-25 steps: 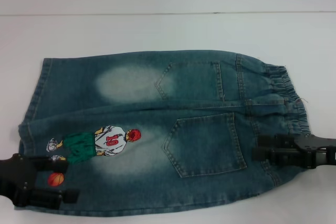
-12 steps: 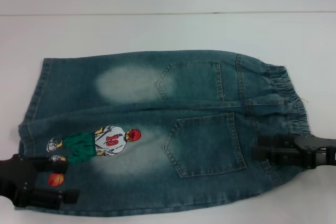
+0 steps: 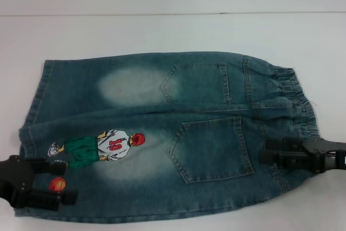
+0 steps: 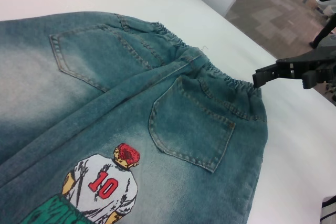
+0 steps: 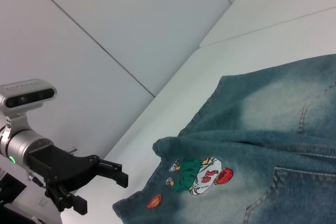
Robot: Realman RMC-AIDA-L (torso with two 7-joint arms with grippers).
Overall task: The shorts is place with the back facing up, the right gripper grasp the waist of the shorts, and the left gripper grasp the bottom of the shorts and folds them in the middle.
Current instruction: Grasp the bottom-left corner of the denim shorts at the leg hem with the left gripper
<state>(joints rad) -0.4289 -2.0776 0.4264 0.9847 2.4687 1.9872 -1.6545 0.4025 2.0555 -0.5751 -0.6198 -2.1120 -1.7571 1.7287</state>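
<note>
The shorts (image 3: 162,133) lie flat on the white table, back up, with two back pockets and the basketball player print (image 3: 102,147). The gathered waist (image 3: 294,98) is at the right and the leg hems (image 3: 35,101) at the left. My left gripper (image 3: 70,180) is open at the near-left hem, one finger on each side of the orange ball print; it also shows in the right wrist view (image 5: 105,195). My right gripper (image 3: 263,155) is open, its tips at the near end of the waist band; it also shows in the left wrist view (image 4: 258,78).
The white table (image 3: 173,31) runs beyond the shorts on the far side and to the right. Its far edge meets a pale wall. The left wrist view shows the table's edge and a tiled floor (image 4: 273,9) beyond it.
My left gripper has shifted slightly to the left over the near hem. The right gripper and the shorts have not moved.
</note>
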